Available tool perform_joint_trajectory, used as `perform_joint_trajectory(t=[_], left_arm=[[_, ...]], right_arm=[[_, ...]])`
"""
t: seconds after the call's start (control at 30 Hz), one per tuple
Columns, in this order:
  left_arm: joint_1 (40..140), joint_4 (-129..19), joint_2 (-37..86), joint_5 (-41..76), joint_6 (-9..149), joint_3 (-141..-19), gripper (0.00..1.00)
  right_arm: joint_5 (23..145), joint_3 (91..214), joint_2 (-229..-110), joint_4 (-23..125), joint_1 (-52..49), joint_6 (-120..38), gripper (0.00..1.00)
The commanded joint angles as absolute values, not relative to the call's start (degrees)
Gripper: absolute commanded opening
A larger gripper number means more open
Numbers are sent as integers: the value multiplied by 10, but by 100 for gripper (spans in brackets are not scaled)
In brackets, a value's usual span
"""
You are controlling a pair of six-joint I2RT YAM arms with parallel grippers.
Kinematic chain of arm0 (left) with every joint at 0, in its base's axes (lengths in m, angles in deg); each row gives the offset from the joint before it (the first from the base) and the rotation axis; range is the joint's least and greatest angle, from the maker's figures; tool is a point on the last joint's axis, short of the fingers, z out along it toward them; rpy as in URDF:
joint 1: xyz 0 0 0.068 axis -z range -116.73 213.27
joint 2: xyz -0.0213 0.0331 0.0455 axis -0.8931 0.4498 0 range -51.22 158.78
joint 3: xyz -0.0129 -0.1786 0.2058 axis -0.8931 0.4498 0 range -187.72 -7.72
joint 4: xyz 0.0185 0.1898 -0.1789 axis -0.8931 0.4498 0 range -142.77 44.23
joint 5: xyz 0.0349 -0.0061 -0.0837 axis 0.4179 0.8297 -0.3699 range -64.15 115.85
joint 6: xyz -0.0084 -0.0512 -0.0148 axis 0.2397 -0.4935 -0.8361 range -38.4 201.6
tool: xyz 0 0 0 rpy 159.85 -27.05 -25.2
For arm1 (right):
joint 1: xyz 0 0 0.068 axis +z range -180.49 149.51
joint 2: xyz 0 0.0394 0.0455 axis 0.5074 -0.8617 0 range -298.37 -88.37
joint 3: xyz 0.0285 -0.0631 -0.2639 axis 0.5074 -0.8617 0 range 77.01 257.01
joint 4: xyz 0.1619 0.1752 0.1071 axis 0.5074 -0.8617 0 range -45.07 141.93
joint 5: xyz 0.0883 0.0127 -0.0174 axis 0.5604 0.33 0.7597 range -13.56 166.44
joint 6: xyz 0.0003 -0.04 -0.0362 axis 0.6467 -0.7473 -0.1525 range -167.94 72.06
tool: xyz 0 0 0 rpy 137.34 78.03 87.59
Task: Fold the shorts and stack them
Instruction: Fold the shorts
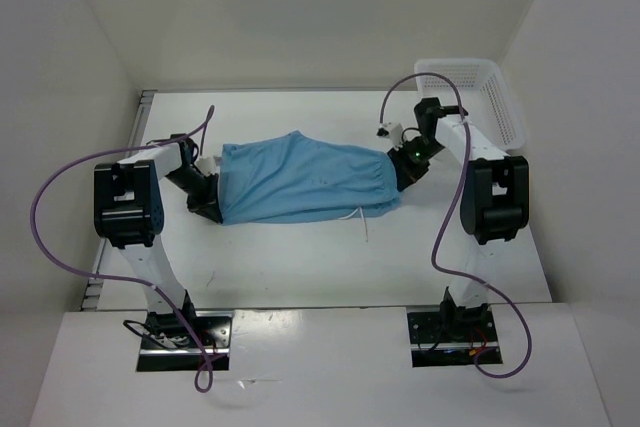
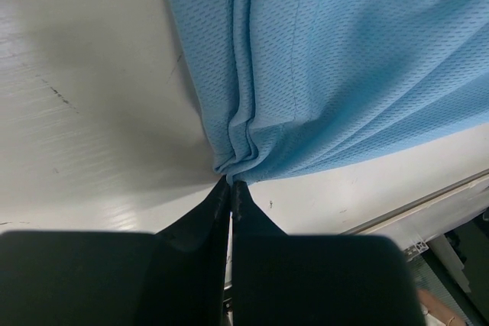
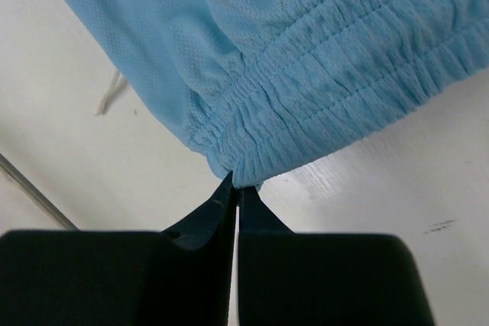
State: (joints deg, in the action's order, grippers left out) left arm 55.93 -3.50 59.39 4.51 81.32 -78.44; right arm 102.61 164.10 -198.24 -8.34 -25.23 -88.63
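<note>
— Shorts (image 1: 305, 179) where?
— Middle of bench (image 1: 300, 267), stretched left to right. Left gripper (image 2: 231, 191) pinched shut on leg hem (image 2: 233, 156), right gripper (image 3: 235, 188) pinched shut on waistband (image 3: 344, 89).
— Tip?
— I'd raise both ends level, keep cloth taut, lay fold square.

Cannot see the bit of the shorts (image 2: 321, 74) pinched inside the left gripper (image 2: 231, 185). Runs off the picture above and right of it. Same at the right gripper (image 3: 235, 185): cuts off the waistband (image 3: 351, 89) above it, blurs the white string (image 3: 111, 93) to its left.
</note>
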Motion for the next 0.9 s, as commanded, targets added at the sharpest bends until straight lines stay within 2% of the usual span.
perform_joint_trajectory(t=[0.0,0.03,0.1,0.13,0.17,0.23,0.3,0.6,0.87], left_arm=[[557,-36,604,60,816,-785,1],[557,-36,604,60,816,-785,1],[557,-36,609,54,816,-785,4],[557,-36,609,45,816,-779,8],[557,-36,609,39,816,-779,9],[557,-36,609,39,816,-779,12],[557,-36,609,39,816,-774,14],[557,-36,604,44,816,-764,20],[557,-36,604,49,816,-758,23]], right_arm=[[1021,1623,-1984,-127,-250,-904,0],[1021,1609,-1984,-102,-250,-893,6],[1009,1597,-1984,-76,-250,-853,34],[1002,1592,-1984,-64,-250,-842,55],[1002,1586,-1989,-48,-250,-820,70],[1002,1579,-1995,-31,-250,-795,89],[1020,1560,-1995,-16,-250,-770,92],[1099,1508,-1995,62,-237,-658,92],[1094,1492,-1984,142,-237,-513,93]])
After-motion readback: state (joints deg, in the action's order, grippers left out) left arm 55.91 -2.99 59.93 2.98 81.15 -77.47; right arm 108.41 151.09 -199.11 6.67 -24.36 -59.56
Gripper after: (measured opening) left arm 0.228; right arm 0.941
